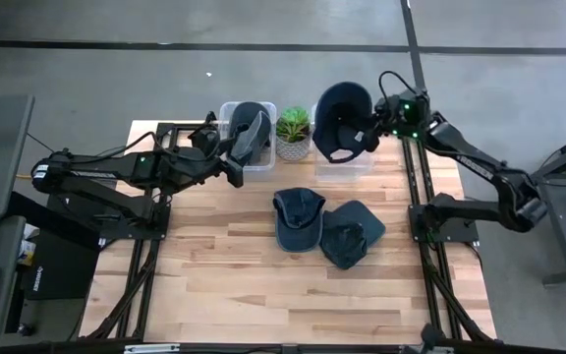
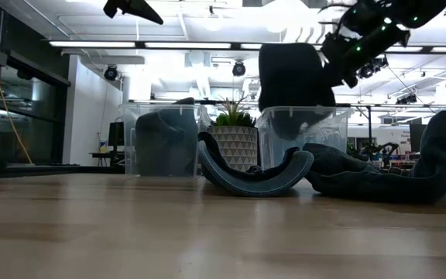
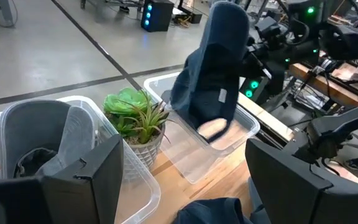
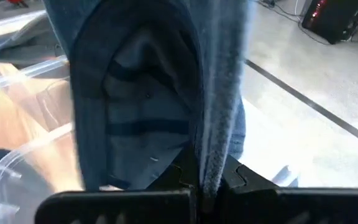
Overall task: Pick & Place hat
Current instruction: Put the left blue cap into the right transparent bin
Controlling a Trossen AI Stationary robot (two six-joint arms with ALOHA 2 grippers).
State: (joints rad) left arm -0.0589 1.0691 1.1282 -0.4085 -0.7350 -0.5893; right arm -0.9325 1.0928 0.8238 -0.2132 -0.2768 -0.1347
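Note:
A dark blue hat (image 1: 342, 123) hangs over the clear right bin (image 1: 347, 165), held by my right gripper (image 1: 376, 126), which is shut on it. In the low view the hat (image 2: 294, 77) sits above the bin (image 2: 300, 136). A second hat (image 1: 251, 133) lies inside the left bin (image 1: 229, 113). Two more hats (image 1: 298, 218) (image 1: 354, 234) rest on the table and touch each other. My left gripper (image 1: 234, 165) is open and holds nothing. It hovers at the near side of the left bin, and its left wrist view shows the fingers (image 3: 98, 174) spread wide. My right gripper pinches the hat's edge (image 4: 209, 163) between its two shut fingers; the cloth runs up out of the closed fingers (image 4: 182, 177). It reaches in from the table's right side. The hat (image 3: 213, 68) is lifted clear of the table, upright, its lower end dipping into the right bin (image 3: 229, 140).
A small potted succulent (image 1: 293, 133) stands between the two bins at the table's far edge. The near half of the wooden table (image 1: 263, 295) is bare board. Black frame rails (image 1: 430, 265) run along both sides.

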